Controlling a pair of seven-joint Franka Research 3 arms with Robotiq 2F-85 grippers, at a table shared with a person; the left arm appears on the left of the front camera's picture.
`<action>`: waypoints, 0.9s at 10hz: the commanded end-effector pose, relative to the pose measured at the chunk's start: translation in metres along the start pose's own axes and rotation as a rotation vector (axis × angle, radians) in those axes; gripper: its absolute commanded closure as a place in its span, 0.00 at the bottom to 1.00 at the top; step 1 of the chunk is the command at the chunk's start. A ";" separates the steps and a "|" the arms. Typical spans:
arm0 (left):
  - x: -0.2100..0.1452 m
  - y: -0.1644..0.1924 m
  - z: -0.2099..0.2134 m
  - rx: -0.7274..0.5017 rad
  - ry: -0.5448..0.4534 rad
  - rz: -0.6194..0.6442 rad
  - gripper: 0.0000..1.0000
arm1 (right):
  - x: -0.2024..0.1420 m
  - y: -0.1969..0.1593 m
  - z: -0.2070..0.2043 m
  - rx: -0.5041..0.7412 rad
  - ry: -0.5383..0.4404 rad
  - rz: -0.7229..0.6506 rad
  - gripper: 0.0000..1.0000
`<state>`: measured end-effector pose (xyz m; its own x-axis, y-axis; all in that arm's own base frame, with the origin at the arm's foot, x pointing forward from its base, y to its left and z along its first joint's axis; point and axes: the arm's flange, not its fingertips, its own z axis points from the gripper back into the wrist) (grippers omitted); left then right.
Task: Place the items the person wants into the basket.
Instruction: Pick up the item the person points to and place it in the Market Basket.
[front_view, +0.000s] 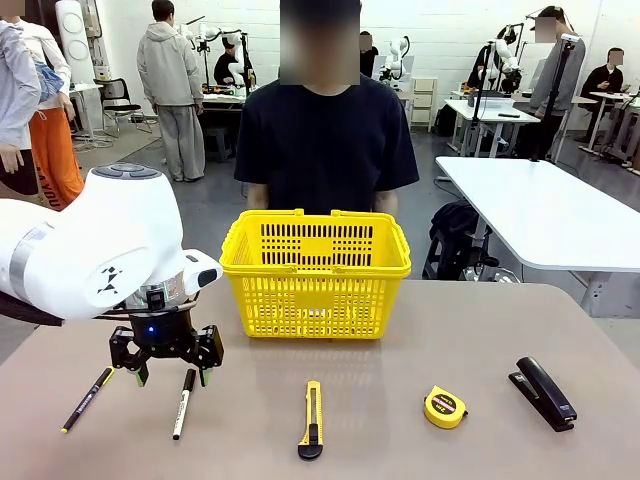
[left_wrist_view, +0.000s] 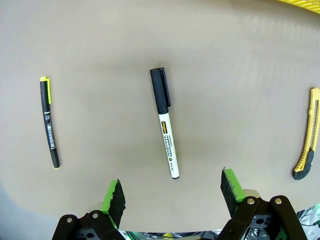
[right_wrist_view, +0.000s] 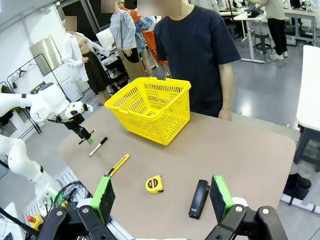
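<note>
We hold our left hand (front_view: 172, 378) open above the white marker (front_view: 184, 403), near-left of the yellow basket (front_view: 315, 272), fingers (left_wrist_view: 116, 200) either side of its barrel, seemingly to pinch it. Our right hand (right_wrist_view: 162, 192) is open and raised high, with the black stapler (right_wrist_view: 200, 198) ahead and below, near-right of the basket.

In my left wrist view the yellow utility knife (left_wrist_view: 309, 145) is cut by the picture's right edge; the basket (left_wrist_view: 310, 2) is a yellow sliver in the top right corner; the print on the white marker (left_wrist_view: 165, 125) is too small to read in full, the label on the black pen (left_wrist_view: 49, 122) likewise; from the front, the hands of the person (front_view: 325, 130) are hidden behind the basket's far rim; the bench (front_view: 400, 330) loses its near edge below the frame; the tape measure (front_view: 445, 407) has illegible face print.
</note>
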<state>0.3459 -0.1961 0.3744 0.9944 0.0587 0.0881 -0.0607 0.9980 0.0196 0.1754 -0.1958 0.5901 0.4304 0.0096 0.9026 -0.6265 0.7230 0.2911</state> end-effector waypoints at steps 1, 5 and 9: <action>0.002 -0.001 -0.015 0.019 0.002 0.001 0.00 | 0.001 -0.001 -0.002 0.006 -0.012 0.004 0.00; 0.008 0.001 -0.049 0.017 0.005 0.085 0.00 | 0.001 -0.001 -0.002 0.006 -0.012 0.004 0.00; 0.010 0.002 -0.070 0.028 0.036 0.108 0.00 | 0.001 -0.001 -0.002 0.006 -0.012 0.004 0.00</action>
<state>0.3643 -0.1920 0.3131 0.9912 0.1311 0.0160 -0.1314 0.9911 0.0199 0.1753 -0.1960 0.5901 0.4306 0.0093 0.9025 -0.6260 0.7234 0.2912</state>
